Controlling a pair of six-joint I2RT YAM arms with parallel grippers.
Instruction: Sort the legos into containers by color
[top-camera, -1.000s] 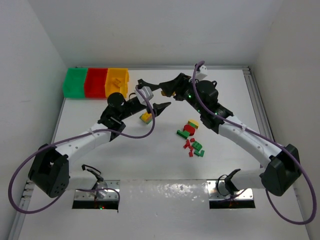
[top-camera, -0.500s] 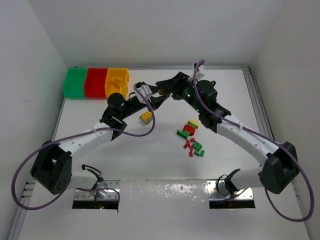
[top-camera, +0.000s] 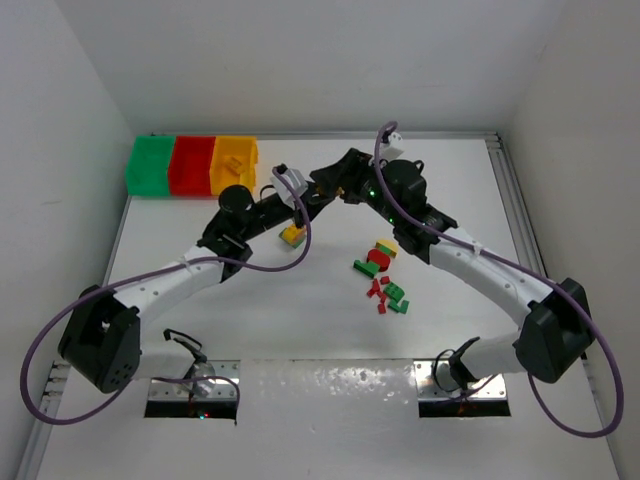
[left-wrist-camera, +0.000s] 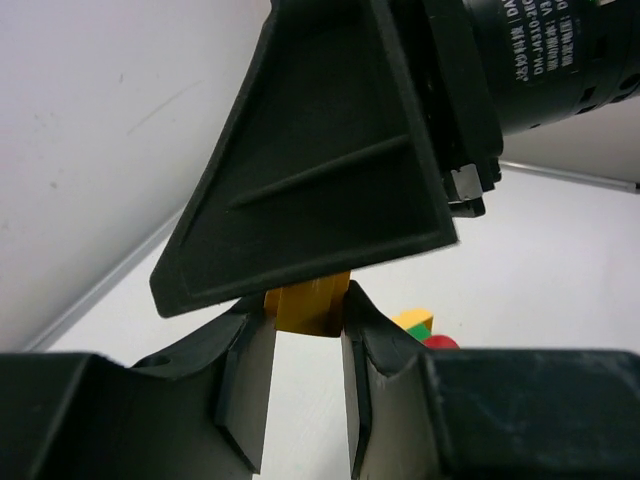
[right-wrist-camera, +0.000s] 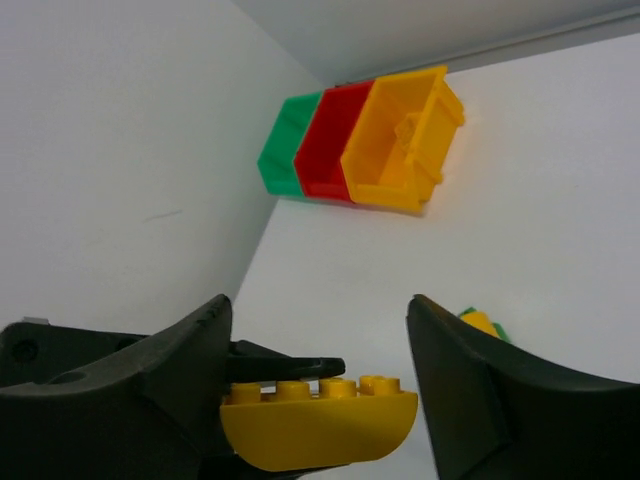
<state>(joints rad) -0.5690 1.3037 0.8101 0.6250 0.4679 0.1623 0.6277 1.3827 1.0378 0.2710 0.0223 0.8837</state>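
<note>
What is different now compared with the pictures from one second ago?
The left gripper stayed almost in place beside the right gripper, and its open fingers closed on the yellow brick, which sits between the right gripper's fingers. The brick pile, the loose yellow-green brick and the three bins stayed as they were.
</note>
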